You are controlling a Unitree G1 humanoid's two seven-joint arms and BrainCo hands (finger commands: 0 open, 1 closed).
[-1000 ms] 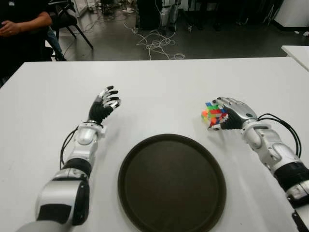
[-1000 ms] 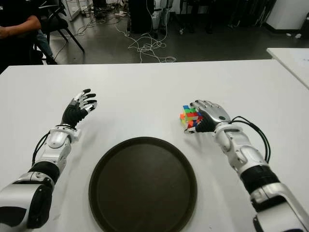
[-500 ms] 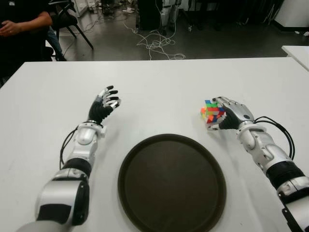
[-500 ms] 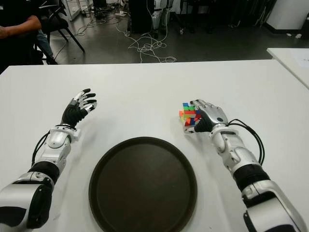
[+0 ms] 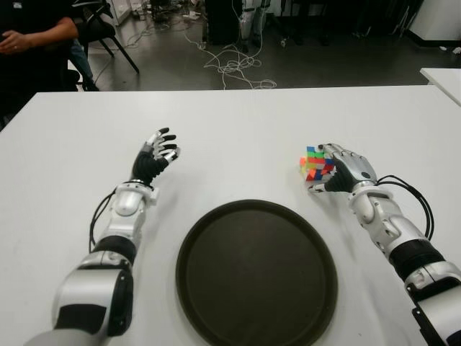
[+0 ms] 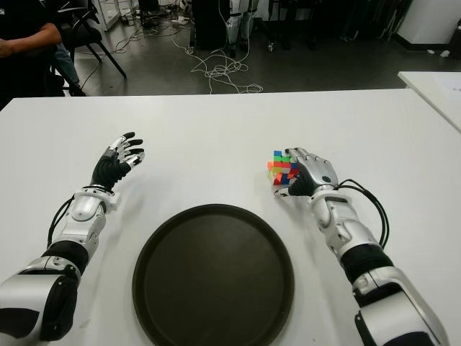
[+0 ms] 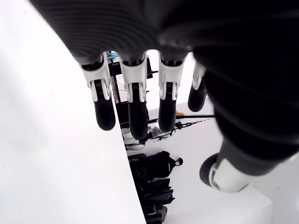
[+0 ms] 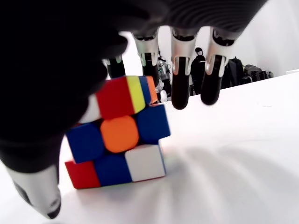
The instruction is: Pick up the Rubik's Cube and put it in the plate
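While left hand (image 5: 156, 153) idles fingers spread, right hand (image 5: 344, 170) fingers wrap Rubik's Cube (image 5: 312, 162) on counter (image 5: 238, 137), plate's (image 5: 193, 238) 1 o'clock.

Plate (image 5: 256, 272) near the front middle of the table (image 5: 238, 126). Cube (image 5: 312, 163) on the table, behind and right of the plate, apart from its rim. Right hand (image 5: 346, 170) cupped over the cube from its right, thumb beside it, fingers arched above. Left hand (image 5: 156, 154) behind and left of the plate, fingers spread, well apart from the cube. Person (image 5: 32, 40) seated beyond the far left corner.
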